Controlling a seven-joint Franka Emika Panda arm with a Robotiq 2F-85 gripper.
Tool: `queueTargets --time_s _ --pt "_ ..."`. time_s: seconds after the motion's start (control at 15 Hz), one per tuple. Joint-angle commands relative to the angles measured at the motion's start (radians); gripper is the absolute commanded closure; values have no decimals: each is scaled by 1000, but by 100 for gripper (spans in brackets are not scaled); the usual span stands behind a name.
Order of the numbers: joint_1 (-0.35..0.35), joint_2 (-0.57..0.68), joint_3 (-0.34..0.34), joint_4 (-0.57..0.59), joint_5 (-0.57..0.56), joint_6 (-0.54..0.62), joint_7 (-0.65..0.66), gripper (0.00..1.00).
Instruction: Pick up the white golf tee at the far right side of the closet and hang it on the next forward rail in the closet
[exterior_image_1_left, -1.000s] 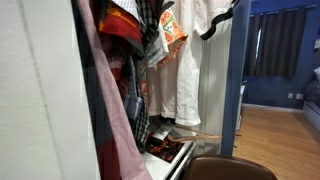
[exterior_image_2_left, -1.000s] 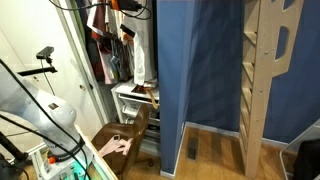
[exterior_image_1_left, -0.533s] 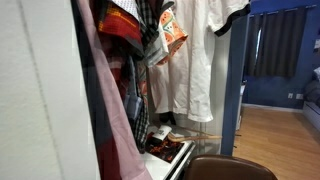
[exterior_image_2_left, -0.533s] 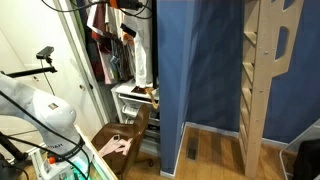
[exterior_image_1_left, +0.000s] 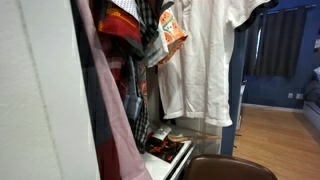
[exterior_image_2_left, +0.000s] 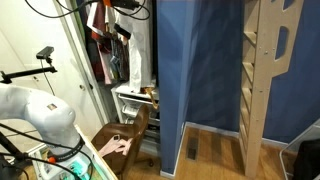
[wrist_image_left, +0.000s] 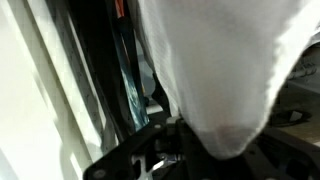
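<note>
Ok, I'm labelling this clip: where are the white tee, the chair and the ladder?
white tee (exterior_image_1_left: 205, 60): exterior view, on its chest.
chair (exterior_image_2_left: 137, 128): exterior view, on its backrest.
ladder (exterior_image_2_left: 270, 95): exterior view, on its wooden side panel.

Home bedroom: clothes-filled closet (exterior_image_1_left: 130, 90).

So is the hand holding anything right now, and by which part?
Probably the white golf tee: its cloth fills the wrist view and drapes close over the camera. That cloth hides the place of the hold, so which part is gripped cannot be told.
</note>
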Motion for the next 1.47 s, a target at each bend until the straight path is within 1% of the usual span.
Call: queueTargets --time_s 0.0,0.07,0.13,0.33,0.47,0.67,0.87,1.07,1.4 --pt "-40 -95 -34 -42 -103 -102 110 95" --pt "-101 -102 -19 -40 -87 -169 118 95" --pt "-108 -113 -30 -40 -90 -203 121 95" --pt "-183 -132 -39 -40 -99 -311 149 95" --pt "-238 -139 -38 -44 -114 -348 170 95" --pt "-298 -147 -44 -48 -134 -377 190 95" --pt "-333 -152 -55 -49 -137 -400 200 95" --pt "-349 -145 -54 -51 -133 -421 208 95" --pt "-343 -126 -45 -60 -114 -430 209 95"
